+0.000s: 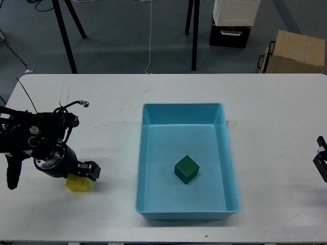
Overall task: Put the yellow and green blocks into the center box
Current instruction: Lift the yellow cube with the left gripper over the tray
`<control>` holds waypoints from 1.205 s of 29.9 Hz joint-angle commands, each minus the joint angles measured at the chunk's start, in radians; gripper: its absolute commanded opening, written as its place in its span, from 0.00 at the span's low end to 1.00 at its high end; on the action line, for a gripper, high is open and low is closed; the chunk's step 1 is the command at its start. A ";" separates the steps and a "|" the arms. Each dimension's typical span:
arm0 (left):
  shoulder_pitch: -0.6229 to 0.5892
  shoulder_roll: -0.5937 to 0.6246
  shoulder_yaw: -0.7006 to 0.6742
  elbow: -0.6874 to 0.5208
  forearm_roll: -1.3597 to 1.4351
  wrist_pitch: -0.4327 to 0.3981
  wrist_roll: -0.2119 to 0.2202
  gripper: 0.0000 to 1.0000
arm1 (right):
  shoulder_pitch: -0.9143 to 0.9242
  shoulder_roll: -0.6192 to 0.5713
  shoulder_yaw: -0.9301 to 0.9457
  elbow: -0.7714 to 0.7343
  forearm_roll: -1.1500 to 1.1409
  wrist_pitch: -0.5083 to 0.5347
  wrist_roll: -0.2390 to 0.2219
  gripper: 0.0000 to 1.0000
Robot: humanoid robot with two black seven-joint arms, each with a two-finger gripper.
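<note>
The dark green block (186, 169) lies inside the light-blue center box (148, 153), a little below its middle. The yellow block (76, 185) sits on the white table to the left of the box, partly hidden under my left arm. My left gripper (90, 170) is right at the yellow block's upper right edge. Its fingers are dark and I cannot tell whether they are open or shut. Only a small black part of my right gripper (321, 159) shows at the right edge, far from both blocks.
The white table (265, 102) bears the box in the middle. Beyond its far edge are black stand legs (194, 35), a black-and-white case (232, 23) and a tan wooden cabinet (295, 52) on the floor.
</note>
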 commanded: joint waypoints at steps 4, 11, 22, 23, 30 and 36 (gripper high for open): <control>-0.174 -0.006 0.007 0.003 0.028 0.000 0.000 0.00 | -0.001 0.000 -0.001 0.003 -0.001 0.000 0.000 1.00; -0.517 -0.254 0.005 0.026 0.010 0.000 0.000 0.00 | -0.001 0.000 0.000 0.006 -0.001 0.000 0.000 1.00; -0.578 -0.633 0.004 0.170 0.001 0.000 0.000 0.00 | -0.014 -0.002 0.011 0.002 -0.001 0.000 0.000 1.00; -0.574 -0.633 0.002 0.170 -0.003 0.000 0.000 0.00 | -0.015 -0.002 0.011 0.000 -0.001 0.000 0.000 1.00; -0.509 -0.633 -0.024 0.172 -0.104 0.000 0.000 0.00 | -0.015 0.000 0.013 0.002 -0.001 0.000 0.000 1.00; -0.377 -0.633 -0.045 0.204 -0.118 0.000 0.000 0.00 | -0.017 -0.006 0.014 0.002 -0.001 0.000 0.000 1.00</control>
